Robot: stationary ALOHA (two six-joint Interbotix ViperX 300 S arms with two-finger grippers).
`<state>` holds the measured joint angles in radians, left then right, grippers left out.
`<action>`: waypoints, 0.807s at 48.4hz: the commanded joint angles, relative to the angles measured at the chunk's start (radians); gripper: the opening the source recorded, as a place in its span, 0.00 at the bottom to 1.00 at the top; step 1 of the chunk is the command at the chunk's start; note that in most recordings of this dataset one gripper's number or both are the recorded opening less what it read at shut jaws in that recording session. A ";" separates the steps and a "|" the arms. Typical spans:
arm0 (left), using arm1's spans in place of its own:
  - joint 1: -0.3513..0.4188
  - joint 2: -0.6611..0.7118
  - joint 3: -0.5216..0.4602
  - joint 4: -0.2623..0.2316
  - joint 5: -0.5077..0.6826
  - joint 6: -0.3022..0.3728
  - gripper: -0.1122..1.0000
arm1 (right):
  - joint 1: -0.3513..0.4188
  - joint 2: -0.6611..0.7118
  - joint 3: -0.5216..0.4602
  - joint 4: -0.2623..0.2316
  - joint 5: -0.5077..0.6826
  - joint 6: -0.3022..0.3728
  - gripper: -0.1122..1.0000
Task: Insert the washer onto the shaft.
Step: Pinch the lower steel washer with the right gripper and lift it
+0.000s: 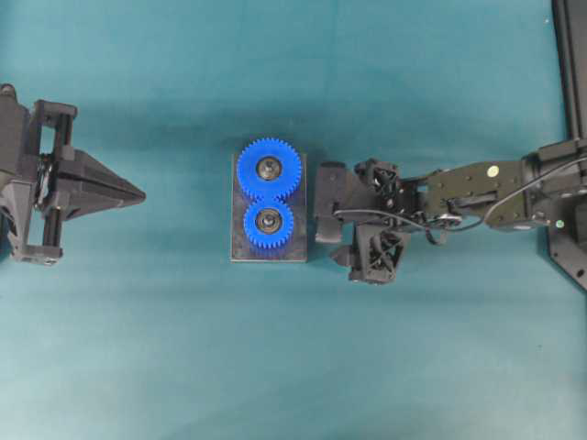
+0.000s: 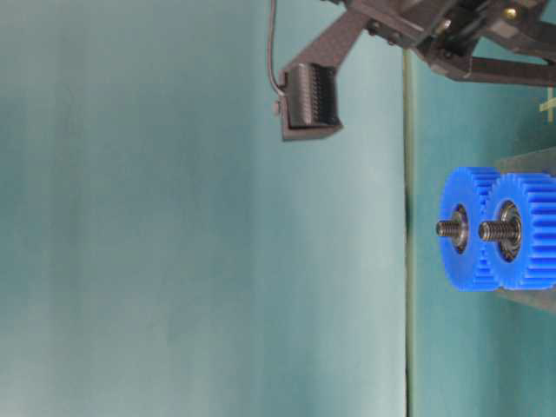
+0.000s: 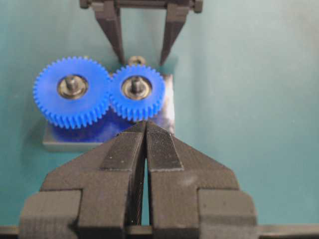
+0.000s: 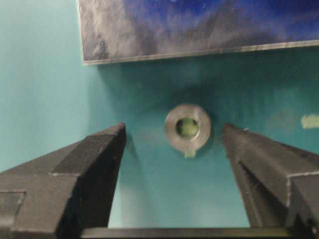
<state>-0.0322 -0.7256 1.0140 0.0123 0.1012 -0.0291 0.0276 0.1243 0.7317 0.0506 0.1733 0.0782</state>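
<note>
The washer (image 4: pixel 188 128), a small silver ring, lies flat on the teal table just off the baseplate's edge (image 4: pixel 199 50). My right gripper (image 4: pixel 174 128) points down at it, open wide, with one fingertip on each side and neither touching it. From the left wrist view the washer (image 3: pixel 136 60) sits behind the plate, between the right gripper's fingers (image 3: pixel 112 30). Two blue gears (image 1: pixel 269 170) (image 1: pixel 268 223) stand meshed on the plate, each with a threaded shaft (image 3: pixel 135 84) (image 3: pixel 72 83) sticking up through it. My left gripper (image 1: pixel 138 194) is shut and empty, far to the left.
The dark baseplate (image 1: pixel 298 247) stands mid-table. The right arm (image 1: pixel 477 192) stretches in from the right edge, where a black frame (image 1: pixel 570 55) runs. Bare teal table lies between the left gripper and the plate.
</note>
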 commanded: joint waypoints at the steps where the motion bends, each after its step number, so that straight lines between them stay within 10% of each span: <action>1: -0.002 -0.002 -0.025 0.003 -0.005 0.002 0.10 | -0.002 -0.005 -0.015 -0.006 -0.005 0.009 0.84; 16: -0.002 -0.002 -0.032 0.002 -0.005 0.002 0.10 | -0.015 0.008 -0.009 -0.008 0.026 0.009 0.77; 30: -0.002 -0.002 -0.032 0.002 -0.005 0.002 0.11 | -0.015 0.008 -0.015 -0.008 0.069 0.009 0.42; 39: -0.002 -0.002 -0.032 0.002 -0.005 0.002 0.10 | -0.015 -0.017 -0.031 -0.008 0.097 0.011 0.40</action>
<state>-0.0322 -0.7240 1.0094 0.0123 0.1012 -0.0291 0.0046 0.1304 0.7118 0.0414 0.2546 0.0782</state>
